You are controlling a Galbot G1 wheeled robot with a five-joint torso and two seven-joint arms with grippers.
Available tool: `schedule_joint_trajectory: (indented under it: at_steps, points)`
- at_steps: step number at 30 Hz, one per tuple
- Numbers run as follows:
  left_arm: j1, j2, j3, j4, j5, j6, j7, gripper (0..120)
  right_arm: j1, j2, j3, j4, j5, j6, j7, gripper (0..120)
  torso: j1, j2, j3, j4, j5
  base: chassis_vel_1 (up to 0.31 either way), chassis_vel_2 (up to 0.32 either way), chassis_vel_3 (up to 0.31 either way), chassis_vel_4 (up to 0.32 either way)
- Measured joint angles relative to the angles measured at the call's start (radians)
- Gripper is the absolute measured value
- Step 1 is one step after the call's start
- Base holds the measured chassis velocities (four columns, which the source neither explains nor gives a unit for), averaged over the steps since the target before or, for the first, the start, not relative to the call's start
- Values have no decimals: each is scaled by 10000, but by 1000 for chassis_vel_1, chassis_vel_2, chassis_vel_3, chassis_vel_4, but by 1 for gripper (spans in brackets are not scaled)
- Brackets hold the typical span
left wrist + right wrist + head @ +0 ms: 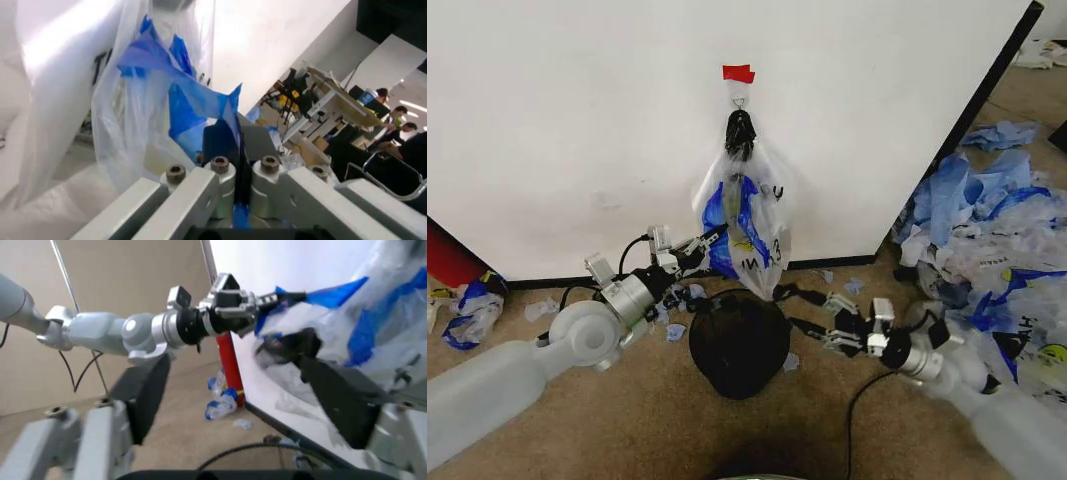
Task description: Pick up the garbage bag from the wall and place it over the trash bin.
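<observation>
Left gripper (717, 236) is pinching the bag (745, 225)'s blue handle; lifting straight off the hook (740, 101) above should prevent tearing. Right gripper (802, 310) is moving, spread.

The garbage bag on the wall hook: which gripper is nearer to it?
Left. The left gripper is shut on the garbage bag's blue handle; the right gripper is open below it, apart.

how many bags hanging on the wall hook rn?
1: the garbage bag hangs from the hook on the wall, above the trash bin. Left pincer is shut on its blue handle.
</observation>
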Motion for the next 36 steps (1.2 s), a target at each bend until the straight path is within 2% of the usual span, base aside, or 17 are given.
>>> schedule_joint_trajectory:
  at_steps: [5, 8, 11, 12, 15, 16, 17, 19, 23, 25, 27, 29, 31, 36]
  points:
    - [120, 86, -184, -15, 21, -39, -18, 0, -173, -792, -56, 179, 585, -643, -124, 97, 0, 0, 0, -1, 2, 0, 0, 0, 0]
    - [198, 95, -259, -15, 39, -54, -18, 0, -233, -1164, -203, 545, 1254, -1122, 175, 100, 0, 0, 0, -1, -5, 0, 0, 0, 0]
    - [220, 39, -291, 0, 55, -68, -15, 0, -210, -1447, -573, 1025, 2074, -1087, 1585, 100, 0, 1, 0, -1, -6, 0, 0, 0, 0]
    - [205, -6, -292, 13, 62, -69, -14, 0, -71, -1397, -674, 1149, 2219, -919, 2379, 100, 0, 0, 0, -3, -2, 0, 0, 0, 0]
    - [181, -48, -292, 21, 69, -70, -14, 0, 121, -1248, -721, 1190, 2238, -770, 2970, 100, 0, 0, 0, -3, -4, 0, 0, 0, 0]
    - [148, -83, -272, 23, 73, -72, -20, 0, 370, -1068, -801, 1241, 2235, -597, 3622, 100, 0, 1, 0, -4, -1, 0, 0, 0, 0]
    - [66, -130, -157, 24, 74, -88, -72, 0, 916, -740, -1015, 1385, 2142, -333, 4923, 100, 0, 0, 0, 0, 6, 0, 0, 0, 0]
    - [-210, -256, 214, 77, 73, -106, -133, 0, 1708, -426, -1400, 1680, 2114, -190, 6550, 100, 0, 0, 1, 7, -1, 0, 0, 0, 0]
    - [-398, -356, 413, 135, 70, -126, -173, 0, 2357, -295, -1812, 1954, 2382, -237, 7336, 100, 0, 0, 1, -2, -11, 0, 0, 0, 0]
    - [-514, -411, 523, 209, 68, -158, -233, 0, 3581, -147, -2635, 2076, 2868, -668, 7744, 100, 0, 0, 1, -1, 2, 0, 0, 0, 0]
    - [-539, -355, 530, 220, 68, -166, -237, 0, 4540, -84, -3330, 1804, 2847, -1181, 7964, 100, 0, 0, 1, 2, -9, 0, 0, 0, 0]
    - [-540, -301, 529, 219, 67, -166, -233, 0, 4920, -70, -3626, 1650, 2913, -1461, 8016, 100, 2, -1, 2, 4, -2, 0, 0, 0, 0]
    - [-506, -205, 468, 216, 85, -148, -200, 0, 5617, -31, -4225, 1283, 2994, -1892, 8104, 100, 1, 0, 0, -2, -4, 0, 0, 0, 0]
    - [-274, -109, 222, 215, 224, -165, -180, 0, 6432, 237, -5002, 296, 2463, -2299, 7907, 100, 1, 0, 0, -1, -2, 0, 0, 0, 0]
